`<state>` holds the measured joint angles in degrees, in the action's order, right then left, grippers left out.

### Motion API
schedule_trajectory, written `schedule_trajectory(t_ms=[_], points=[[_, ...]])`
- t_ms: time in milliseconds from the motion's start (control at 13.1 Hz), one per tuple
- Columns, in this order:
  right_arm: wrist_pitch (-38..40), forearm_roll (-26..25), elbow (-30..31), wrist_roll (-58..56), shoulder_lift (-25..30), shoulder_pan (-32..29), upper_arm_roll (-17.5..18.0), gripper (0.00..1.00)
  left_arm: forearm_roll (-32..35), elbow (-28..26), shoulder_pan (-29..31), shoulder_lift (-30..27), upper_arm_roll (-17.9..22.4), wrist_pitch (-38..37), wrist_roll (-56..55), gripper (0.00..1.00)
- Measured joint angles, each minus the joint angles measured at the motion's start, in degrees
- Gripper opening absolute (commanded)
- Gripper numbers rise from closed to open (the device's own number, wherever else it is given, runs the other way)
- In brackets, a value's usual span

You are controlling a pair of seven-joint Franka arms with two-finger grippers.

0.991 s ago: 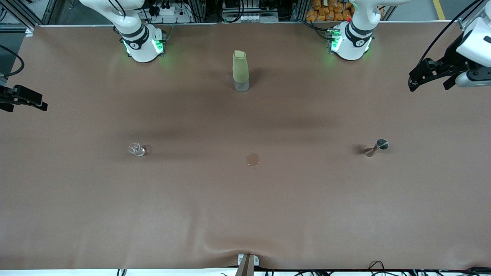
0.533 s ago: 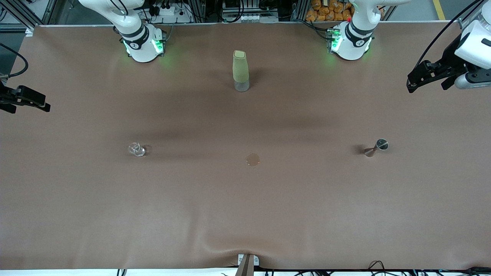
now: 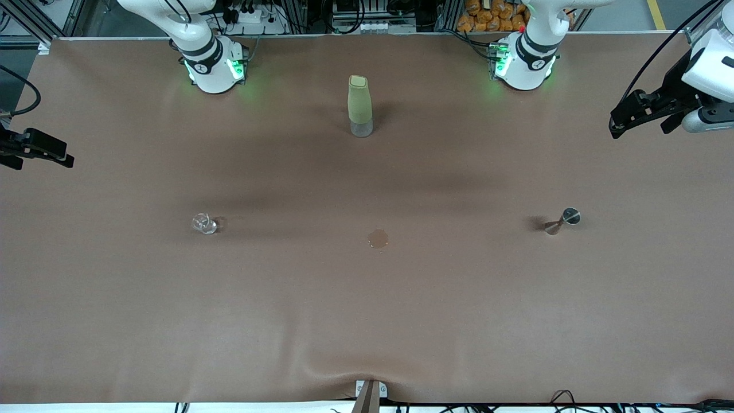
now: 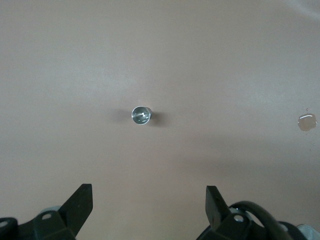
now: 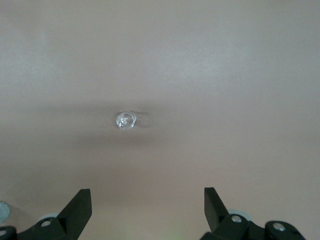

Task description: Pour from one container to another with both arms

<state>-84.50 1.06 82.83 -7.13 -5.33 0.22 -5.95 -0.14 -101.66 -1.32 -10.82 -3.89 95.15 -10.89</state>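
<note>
**Both end effectors open, nothing held**

Front view: your left end effector (image 3: 622, 123) hangs at the frame's upper right, your right end effector (image 3: 54, 155) at mid-left edge, over the table (image 3: 367, 315). The green bottle (image 3: 360, 106) stands top center.

Left wrist view: fingers (image 4: 80, 202) spread; metal jigger (image 4: 141, 115) at center.

Right wrist view: fingers (image 5: 80, 206) spread; clear glass (image 5: 126, 120) at center.

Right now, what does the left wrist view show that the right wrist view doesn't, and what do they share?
Only the left wrist view shows the metal jigger from above and a small round stain on the table. Only the right wrist view shows the clear glass. Both share the bare brown table and an open claw at the frame's edge: the left claw over the jigger's end, the right claw over the glass's end. Neither holds anything.
</note>
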Motion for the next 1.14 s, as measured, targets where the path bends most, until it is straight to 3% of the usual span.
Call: schedule_trajectory(t_ms=[1143], points=[[0.0, 1.3, 0.1, 0.0, 0.0, 0.2, 0.0, 1.0, 0.0, 0.0, 0.0, -0.4, 0.0, -0.8, 0.0, 1.0]])
